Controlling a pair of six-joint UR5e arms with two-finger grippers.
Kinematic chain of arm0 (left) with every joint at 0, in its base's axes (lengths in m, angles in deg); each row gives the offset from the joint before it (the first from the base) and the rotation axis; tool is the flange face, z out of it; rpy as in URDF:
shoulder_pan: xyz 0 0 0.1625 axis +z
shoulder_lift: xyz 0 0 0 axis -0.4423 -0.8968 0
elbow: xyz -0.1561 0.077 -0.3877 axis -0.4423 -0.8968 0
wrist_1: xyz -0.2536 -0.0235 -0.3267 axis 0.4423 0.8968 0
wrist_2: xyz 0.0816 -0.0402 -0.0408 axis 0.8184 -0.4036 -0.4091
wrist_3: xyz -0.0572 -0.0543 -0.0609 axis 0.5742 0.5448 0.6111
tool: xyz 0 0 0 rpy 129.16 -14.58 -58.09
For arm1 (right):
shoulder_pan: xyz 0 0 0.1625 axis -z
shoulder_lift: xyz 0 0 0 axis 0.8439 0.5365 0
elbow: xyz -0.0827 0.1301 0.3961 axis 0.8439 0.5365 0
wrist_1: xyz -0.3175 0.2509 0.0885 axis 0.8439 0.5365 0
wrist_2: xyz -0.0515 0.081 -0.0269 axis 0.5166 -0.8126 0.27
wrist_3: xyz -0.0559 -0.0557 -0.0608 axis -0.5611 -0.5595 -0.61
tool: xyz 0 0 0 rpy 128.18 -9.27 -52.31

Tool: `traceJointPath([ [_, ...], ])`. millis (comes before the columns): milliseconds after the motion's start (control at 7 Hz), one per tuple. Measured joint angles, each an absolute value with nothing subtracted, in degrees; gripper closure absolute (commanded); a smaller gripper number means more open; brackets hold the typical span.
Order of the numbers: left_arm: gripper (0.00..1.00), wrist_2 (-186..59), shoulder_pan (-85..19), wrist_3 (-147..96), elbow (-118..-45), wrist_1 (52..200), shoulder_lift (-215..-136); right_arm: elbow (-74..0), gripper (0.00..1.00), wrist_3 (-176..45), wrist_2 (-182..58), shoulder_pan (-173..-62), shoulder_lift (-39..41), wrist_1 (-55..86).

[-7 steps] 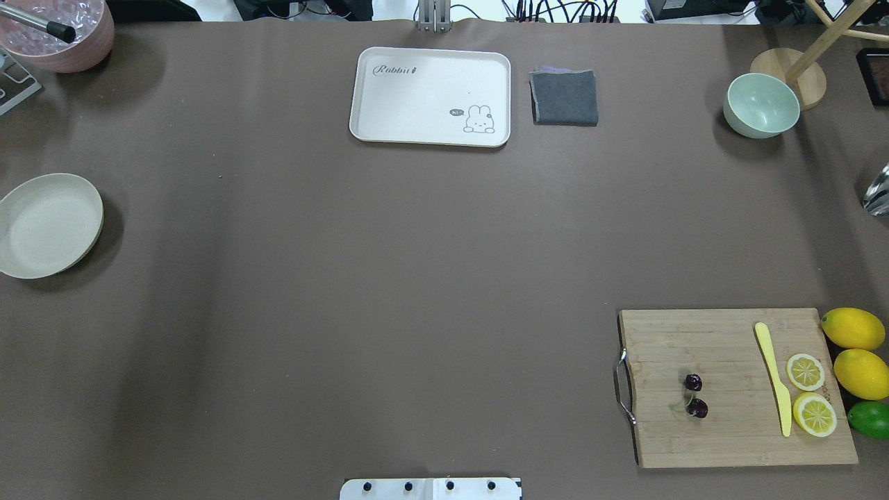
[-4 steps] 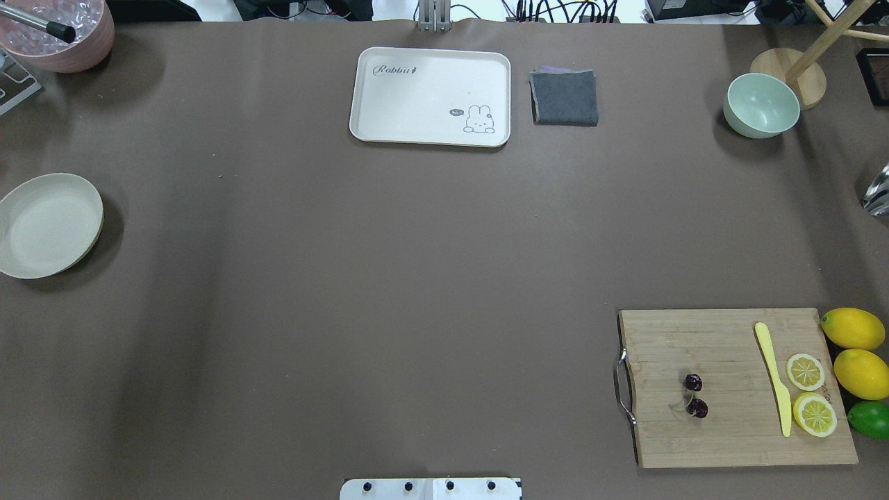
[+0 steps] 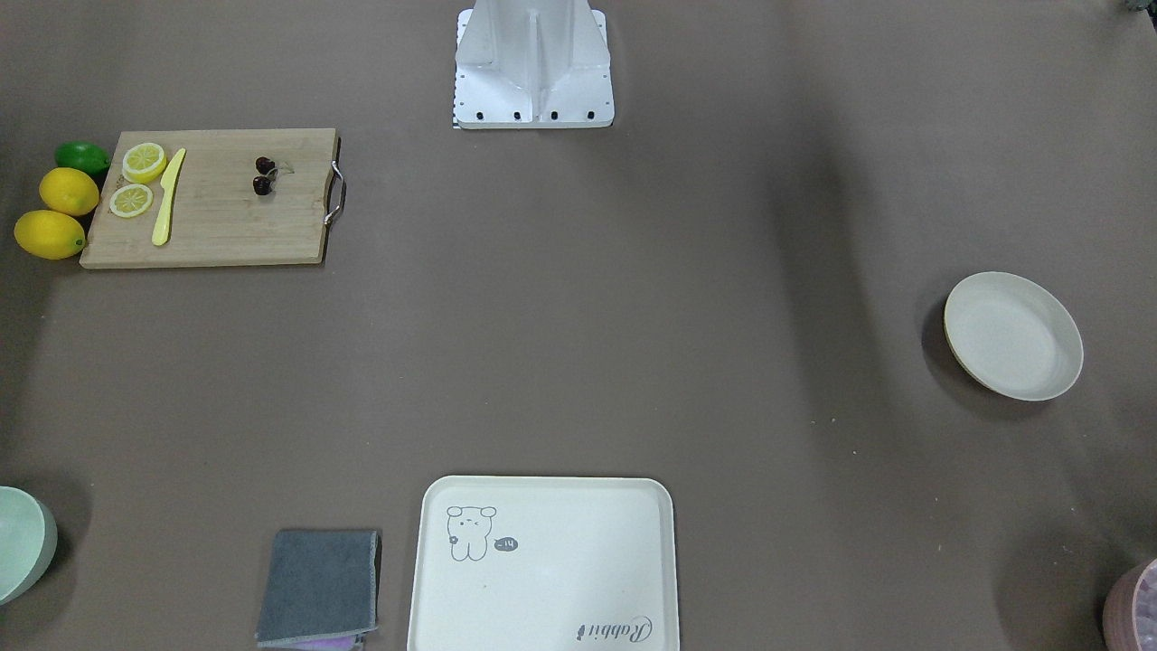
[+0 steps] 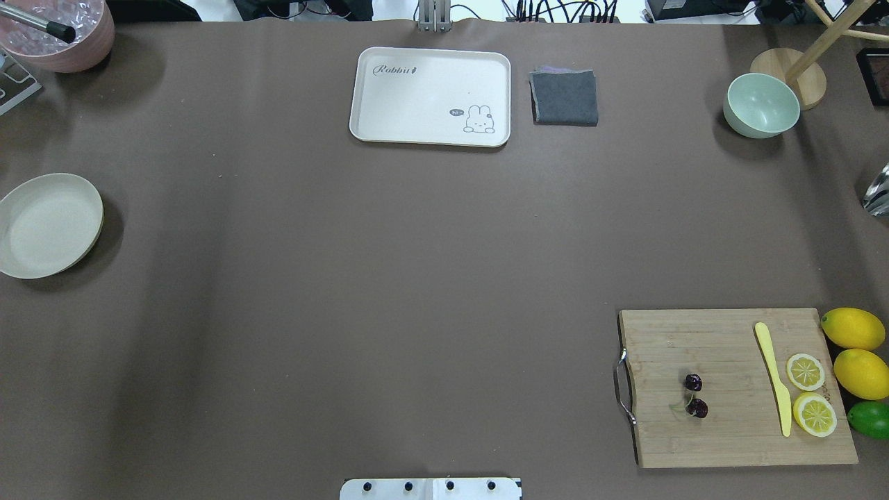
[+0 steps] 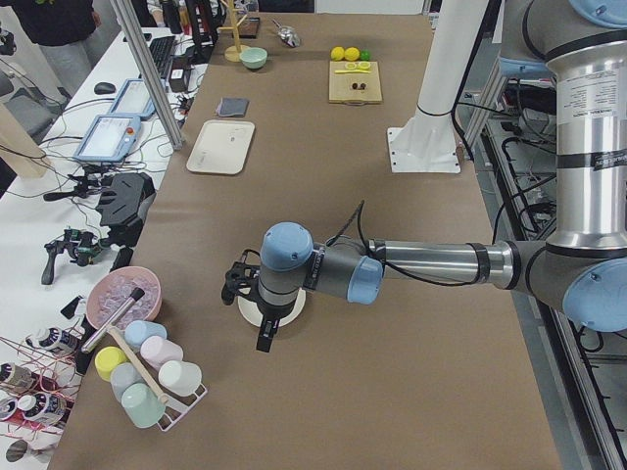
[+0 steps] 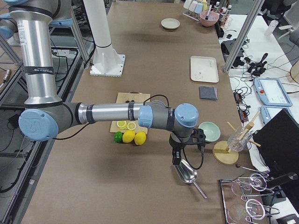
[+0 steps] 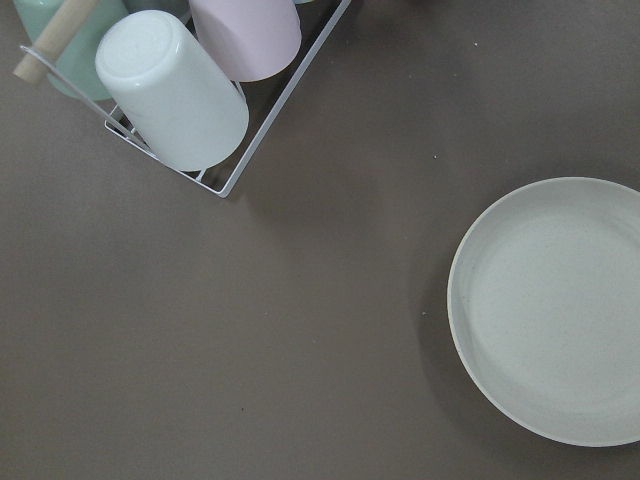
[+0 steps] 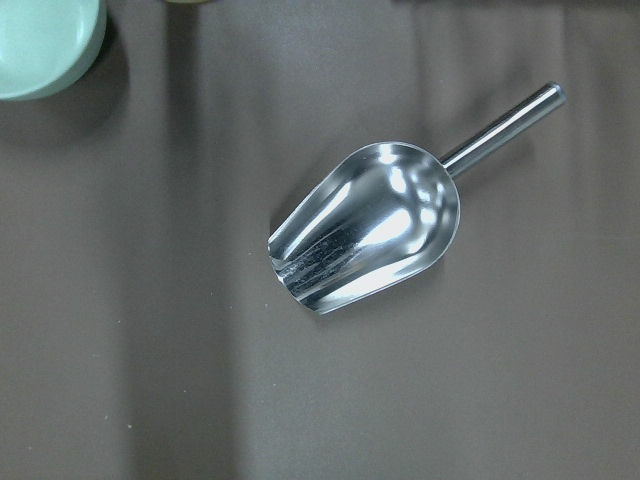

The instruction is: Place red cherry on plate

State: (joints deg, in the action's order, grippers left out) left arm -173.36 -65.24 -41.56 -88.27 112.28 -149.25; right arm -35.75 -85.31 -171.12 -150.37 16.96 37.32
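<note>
The red cherry, a pair of tiny dark cherries on pale stems, lies on the wooden cutting board at the near right, also seen in the front view. The empty cream plate sits at the table's left edge and fills the right of the left wrist view. My left gripper hangs over the plate, far from the cherry; it is open. My right gripper hovers over a metal scoop, and it is open too.
On the board lie a yellow knife and two lemon slices; lemons and a lime sit beside it. A cream tray, grey cloth and green bowl line the far side. A cup rack stands near the plate.
</note>
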Motion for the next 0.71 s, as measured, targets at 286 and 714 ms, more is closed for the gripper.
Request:
traceJointPath([
  [286, 0.02, -173.35, -65.24, -41.57, -88.17, 112.29, -149.24, -35.79, 0.00, -85.25, -171.15, -150.37, 16.95, 37.32],
  [714, 0.02, -173.62, -65.15, -41.55, -88.73, 112.56, -149.69, -35.96, 0.00, -85.16, -171.15, -150.37, 16.82, 37.32],
])
